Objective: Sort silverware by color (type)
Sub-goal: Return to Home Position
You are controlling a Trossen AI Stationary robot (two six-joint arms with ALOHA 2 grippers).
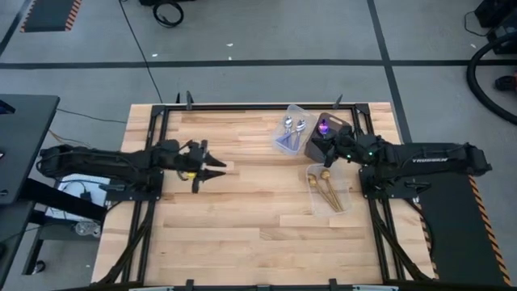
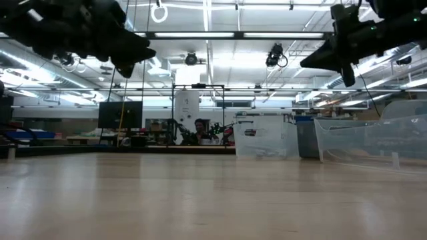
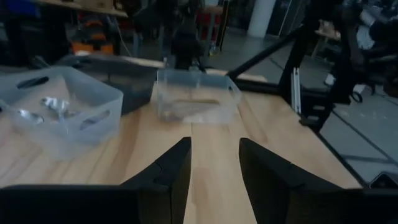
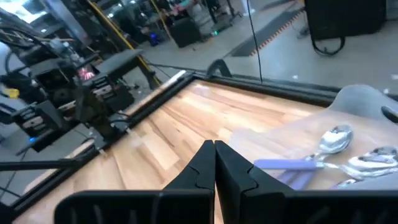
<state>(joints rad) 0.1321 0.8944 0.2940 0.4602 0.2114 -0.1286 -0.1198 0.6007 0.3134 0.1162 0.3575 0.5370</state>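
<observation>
Dark right gripper [image 4: 214,148], jaws closed and empty, should lift clear of the clear plastic bins [image 1: 292,111] by the table's right edge; left gripper [image 1: 219,170] waits, jaws parted, empty.

Three bins are sitting on the table [image 1: 242,234]. The first bin [image 1: 292,107] is holding at least two silver spoons [image 1: 300,126]. The second bin [image 1: 339,120] is showing a purple glint [image 1: 325,126], impossible to count. The third bin [image 1: 346,184] is holding two gold spoons [image 1: 327,192]. Two arms are reaching in: the left arm [image 1: 105,162] and the right arm [image 1: 428,156].
</observation>
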